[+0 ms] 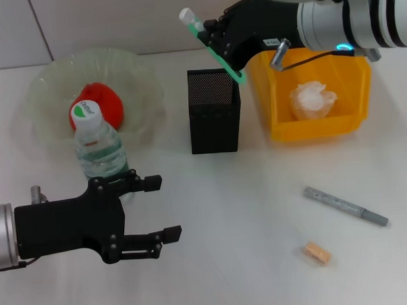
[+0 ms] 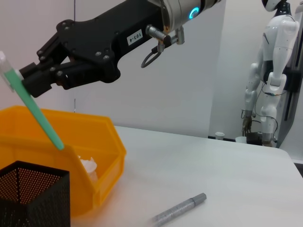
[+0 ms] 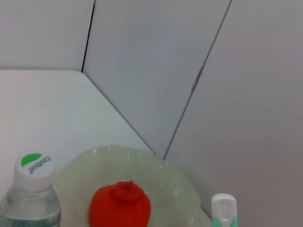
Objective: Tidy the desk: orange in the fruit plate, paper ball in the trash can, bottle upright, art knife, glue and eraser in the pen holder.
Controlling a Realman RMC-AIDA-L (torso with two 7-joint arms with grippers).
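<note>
My right gripper is shut on the green art knife, which slants down with its tip just above the black mesh pen holder. The left wrist view shows the knife hanging over the holder. The orange lies in the pale fruit plate. The bottle stands upright in front of the plate. The paper ball sits in the yellow trash can. The grey glue stick and the eraser lie on the table at front right. My left gripper is open just in front of the bottle.
The white table has bare room between the left gripper and the glue stick. A wall stands behind the plate and the trash can. In the left wrist view a white humanoid robot stands beyond the table's far edge.
</note>
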